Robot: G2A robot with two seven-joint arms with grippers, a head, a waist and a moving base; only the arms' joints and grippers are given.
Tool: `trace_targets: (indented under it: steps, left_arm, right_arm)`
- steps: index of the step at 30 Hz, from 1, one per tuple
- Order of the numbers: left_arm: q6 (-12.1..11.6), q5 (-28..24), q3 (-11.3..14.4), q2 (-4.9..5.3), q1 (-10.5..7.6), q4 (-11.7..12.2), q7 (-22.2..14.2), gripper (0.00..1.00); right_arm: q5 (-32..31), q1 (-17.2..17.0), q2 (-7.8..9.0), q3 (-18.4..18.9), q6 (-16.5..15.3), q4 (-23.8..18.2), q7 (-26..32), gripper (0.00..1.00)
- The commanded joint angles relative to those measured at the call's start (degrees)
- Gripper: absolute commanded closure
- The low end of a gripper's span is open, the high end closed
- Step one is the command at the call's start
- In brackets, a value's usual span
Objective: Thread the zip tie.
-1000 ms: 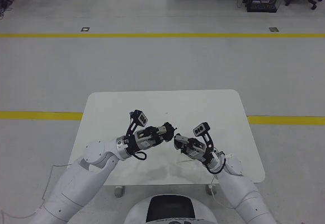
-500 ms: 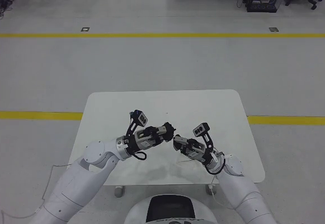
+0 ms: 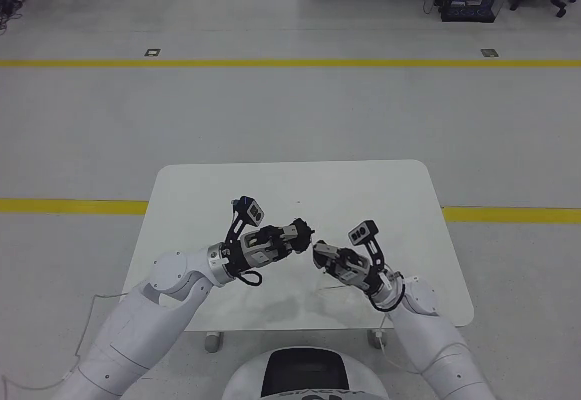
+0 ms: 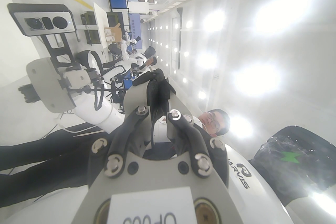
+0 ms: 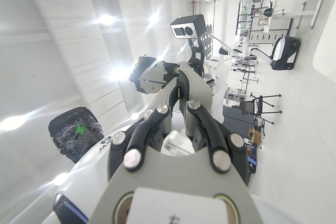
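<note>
Seen from above: a white table (image 3: pixel 270 185) on a grey floor crossed by yellow lines (image 3: pixel 60 206). Over the table's middle, left gripper (image 3: pixel 303 231) and right gripper (image 3: pixel 318 250) raised off the surface and pointed at each other, tips very near but apart. Too small from here to make out the zip tie or the gap in either pair of jaws. Seen from the left wrist: looking along the left gripper (image 4: pixel 155 82), with black pads (image 4: pixel 147 78) pressed together, jaws closed. Pinched there, a thin dark strip, seemingly the zip tie (image 4: pixel 152 120), trailing back between the fingers toward the palm. Seen from the right wrist: right gripper (image 5: pixel 181 80) with ribbed pads (image 5: pixel 181 93) drawn together, jaws closed, nothing clearly visible between them. Just beyond its tips, the left gripper (image 5: pixel 145 79), facing it and close. Cannot tell whether the strip reaches the right gripper.
</note>
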Motion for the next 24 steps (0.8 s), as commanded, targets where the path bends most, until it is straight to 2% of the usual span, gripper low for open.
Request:
trace_targets:
  steps: [1,9,10,11,20,24]
  left_arm:
    - [0.0,0.0,0.0,0.0,0.0,0.0,0.0,1.0]
    - [0.0,0.0,0.0,0.0,0.0,0.0,0.0,1.0]
    - [0.0,0.0,0.0,0.0,0.0,0.0,0.0,1.0]
    - [0.0,0.0,0.0,0.0,0.0,0.0,0.0,1.0]
    - [0.1,0.0,0.0,-0.01,0.02,0.0,0.2,1.0]
    - [0.8,0.2,0.5,-0.14,0.27,-1.2,1.5,1.0]
  right_arm:
    - [-0.7,-0.1,0.01,0.2,0.0,0.3,-0.2,1.0]
    - [-1.7,-0.7,-0.08,2.0,0.0,1.7,-2.4,1.0]
    - [-0.7,-0.9,-0.2,2.4,0.0,1.8,-3.4,0.76]
    - [-0.5,-1.0,-0.24,2.5,0.0,1.8,-3.7,0.0]
    - [-0.5,-1.0,-0.24,2.5,0.0,1.8,-3.7,0.0]
    - [-4.4,-1.6,0.48,4.7,0.0,-0.9,-5.9,0.0]
